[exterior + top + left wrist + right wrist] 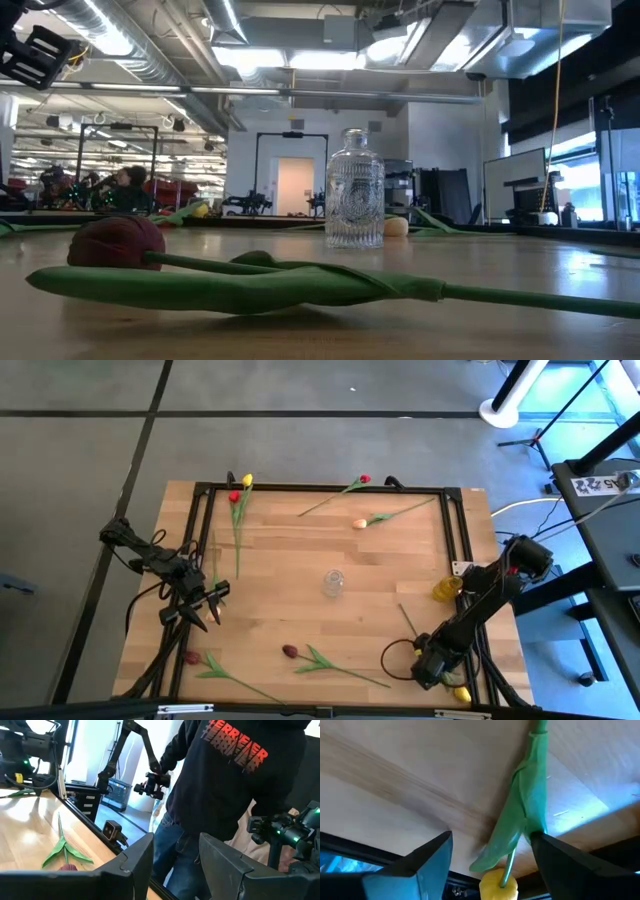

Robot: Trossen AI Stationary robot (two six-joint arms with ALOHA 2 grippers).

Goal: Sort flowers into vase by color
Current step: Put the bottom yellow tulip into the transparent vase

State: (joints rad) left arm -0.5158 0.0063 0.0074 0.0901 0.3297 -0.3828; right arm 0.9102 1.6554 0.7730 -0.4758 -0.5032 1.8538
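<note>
A clear glass vase stands upright mid-table. A yellow tulip lies flat at the near right corner, its head by the table's edge and its stem running toward the middle. My right gripper slants down over it, open, with one finger on each side of the leaf. My left gripper waits open and level at the table's left, holding nothing. Other tulips lie about: yellow, red, red, peach, maroon, maroon. My right gripper straddles the yellow tulip's leaf and stem close to the head, coming from above at a slant, fingers across the stem. One finger stands right against the leaf's edge. I cannot tell whether it touches. The tulip lies flat on the table.
A black frame runs round the tabletop. A yellow thing sits by the right arm. Cables lie beside the right gripper. A person in a dark hooded top stands beyond the table's near edge.
</note>
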